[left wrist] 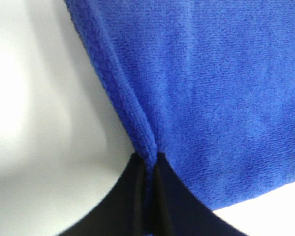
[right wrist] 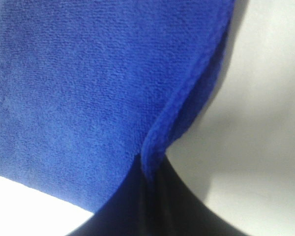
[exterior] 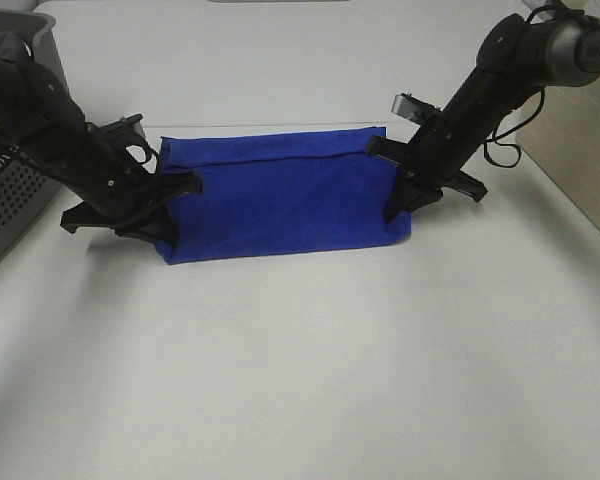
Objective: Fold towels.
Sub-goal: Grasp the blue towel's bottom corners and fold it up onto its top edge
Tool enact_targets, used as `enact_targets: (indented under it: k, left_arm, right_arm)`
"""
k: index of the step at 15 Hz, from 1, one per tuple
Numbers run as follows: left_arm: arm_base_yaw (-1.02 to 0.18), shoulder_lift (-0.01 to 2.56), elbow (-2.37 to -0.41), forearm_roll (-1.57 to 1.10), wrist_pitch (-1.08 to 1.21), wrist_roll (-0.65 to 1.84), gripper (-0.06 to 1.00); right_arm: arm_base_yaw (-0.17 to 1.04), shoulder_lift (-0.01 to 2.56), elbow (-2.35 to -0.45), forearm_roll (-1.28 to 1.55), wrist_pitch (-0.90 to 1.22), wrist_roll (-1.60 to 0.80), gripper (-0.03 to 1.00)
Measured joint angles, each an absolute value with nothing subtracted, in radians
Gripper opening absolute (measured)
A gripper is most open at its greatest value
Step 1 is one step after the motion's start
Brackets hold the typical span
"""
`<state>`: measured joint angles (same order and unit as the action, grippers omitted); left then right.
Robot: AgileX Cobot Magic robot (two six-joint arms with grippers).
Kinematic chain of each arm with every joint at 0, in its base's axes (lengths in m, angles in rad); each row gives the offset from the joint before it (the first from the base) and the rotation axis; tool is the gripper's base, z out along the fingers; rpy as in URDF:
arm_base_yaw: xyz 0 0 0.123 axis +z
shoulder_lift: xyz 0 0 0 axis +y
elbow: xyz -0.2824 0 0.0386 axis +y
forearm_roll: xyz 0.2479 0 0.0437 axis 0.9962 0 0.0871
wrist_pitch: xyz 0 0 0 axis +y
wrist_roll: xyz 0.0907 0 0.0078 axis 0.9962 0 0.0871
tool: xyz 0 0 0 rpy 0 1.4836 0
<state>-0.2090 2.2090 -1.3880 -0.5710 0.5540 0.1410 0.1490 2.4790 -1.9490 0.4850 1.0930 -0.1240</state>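
The royal-blue towel (exterior: 280,195) lies spread across the middle of the white table, its far edge folded over. My left gripper (exterior: 172,205) is shut on the towel's left edge; the left wrist view shows the hemmed edge (left wrist: 128,118) pinched between the black fingers (left wrist: 137,196). My right gripper (exterior: 398,195) is shut on the towel's right edge; the right wrist view shows the blue hem (right wrist: 182,108) running into the closed fingers (right wrist: 162,201). The towel's white tag is not in view.
A grey perforated basket (exterior: 10,190) stands at the left edge of the table behind the left arm. White tabletop (exterior: 300,360) stretches in front of the towel. The table's right edge (exterior: 570,200) runs past the right arm.
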Motion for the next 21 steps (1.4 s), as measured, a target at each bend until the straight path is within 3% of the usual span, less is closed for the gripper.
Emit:
enact_targets:
  k: [4, 10, 12, 16, 21]
  left_arm:
    - [-0.209, 2.173, -1.383, -0.523, 0.618, 0.141, 0.01]
    - [-0.212, 2.02, -1.085, -0.519, 0.625, 0.138, 0.01]
    - [-0.214, 2.018, -1.067, -0.522, 0.614, 0.138, 0.01]
    - [-0.214, 2.018, -1.176, -0.528, 0.665, 0.137, 0.01]
    - [-0.181, 2.07, -1.472, -0.533, 0.712, 0.07, 0.01]
  right_arm:
    - [0.149, 2.453, -1.897, 0.453, 1.151, -0.099, 0.0]
    - [0.149, 2.224, -1.436, 0.438, 1.027, -0.103, 0.0]
    - [0.151, 2.186, -1.384, 0.447, 0.99, -0.125, 0.0]
    - [0.151, 2.171, -1.494, 0.435, 0.994, -0.127, 0.0]
    - [0.151, 2.239, -1.849, 0.416, 1.029, -0.117, 0.0]
